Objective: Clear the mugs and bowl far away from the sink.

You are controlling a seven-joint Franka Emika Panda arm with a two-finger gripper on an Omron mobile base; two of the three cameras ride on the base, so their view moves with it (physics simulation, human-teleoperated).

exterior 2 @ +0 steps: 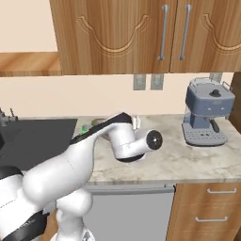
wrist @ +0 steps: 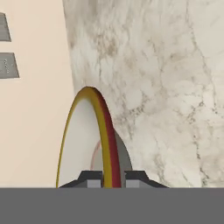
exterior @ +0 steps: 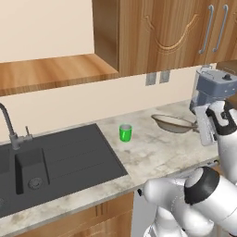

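Pinching the bowl [wrist: 94, 140] by its rim is what's going on in the hand view; the jaws sit one on each side of the yellow-and-red edge, closed onto it, with the gripper [wrist: 109, 177] right at the lip. From the left base view the bowl [exterior: 172, 123] sits on the marble desk [exterior: 152, 152] to the right of the green mug [exterior: 125, 133], near the back wall, well apart from the sink [exterior: 55, 162] already but nearer than the coffee machine [exterior 2: 207, 117] end; I can't spot the black mug anywhere.

My take on handling: it looks like a stiff, glazed ceramic piece, so no give under the fingers and probably slick; a rim pinch on something this wide means the weight hangs off to one side, so it'll want to swing or slip if moved fast; chipping is the risk if it knocks the wall or lands hard. The green mug looks light and small; grabbing it across the rim or around the body should do.
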